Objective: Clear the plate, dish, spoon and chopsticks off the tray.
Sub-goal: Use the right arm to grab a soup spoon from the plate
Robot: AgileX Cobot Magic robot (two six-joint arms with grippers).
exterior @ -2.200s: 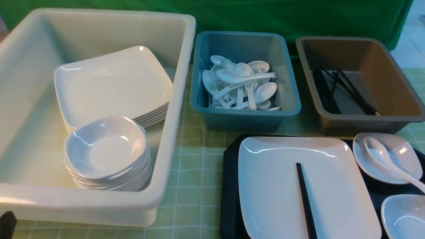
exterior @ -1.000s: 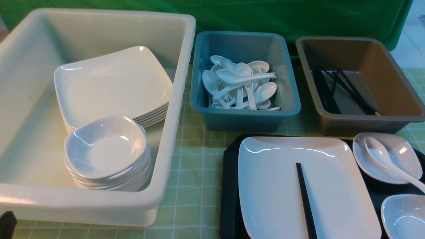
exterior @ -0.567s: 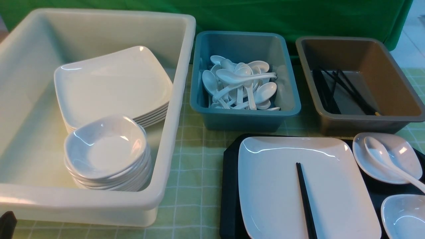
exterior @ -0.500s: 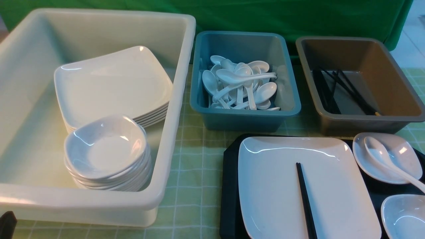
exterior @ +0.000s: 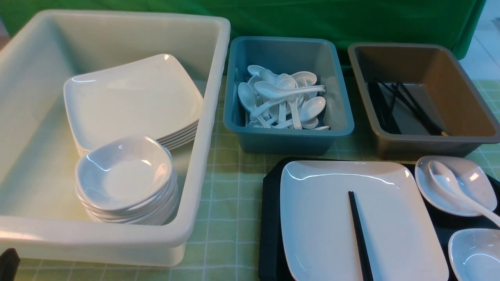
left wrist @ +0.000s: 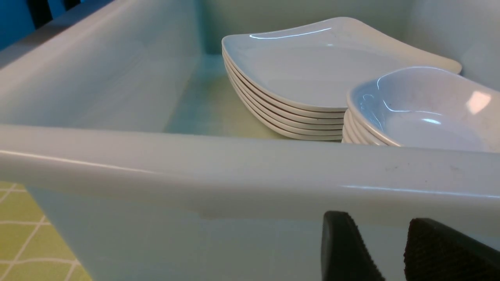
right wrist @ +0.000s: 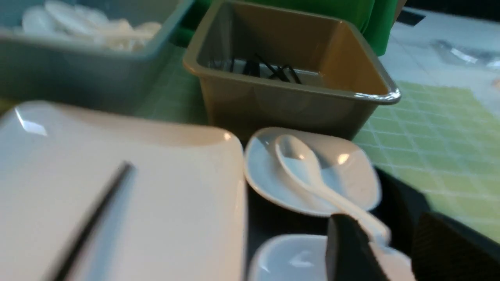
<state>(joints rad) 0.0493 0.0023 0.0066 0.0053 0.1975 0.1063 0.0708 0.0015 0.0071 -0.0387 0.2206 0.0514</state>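
Observation:
On the black tray (exterior: pixel 269 218) at the near right lies the white square plate (exterior: pixel 324 218), with the black chopsticks (exterior: pixel 359 234) across it. To its right a small white dish (exterior: pixel 478 183) holds the spoon (exterior: pixel 449 185); a second small dish (exterior: pixel 474 253) sits nearer. My right gripper (right wrist: pixel 390 242) hangs open well above the table, on the near side of the dishes, with nothing between its fingers. My left gripper (left wrist: pixel 386 238) is open and empty, low in front of the cream tub's near wall.
A big cream tub (exterior: pixel 195 156) at the left holds a stack of square plates (exterior: pixel 133 101) and a stack of small bowls (exterior: pixel 123 175). Behind the tray stand a teal tub (exterior: pixel 289 136) of white spoons and a brown tub (exterior: pixel 429 144) with black chopsticks.

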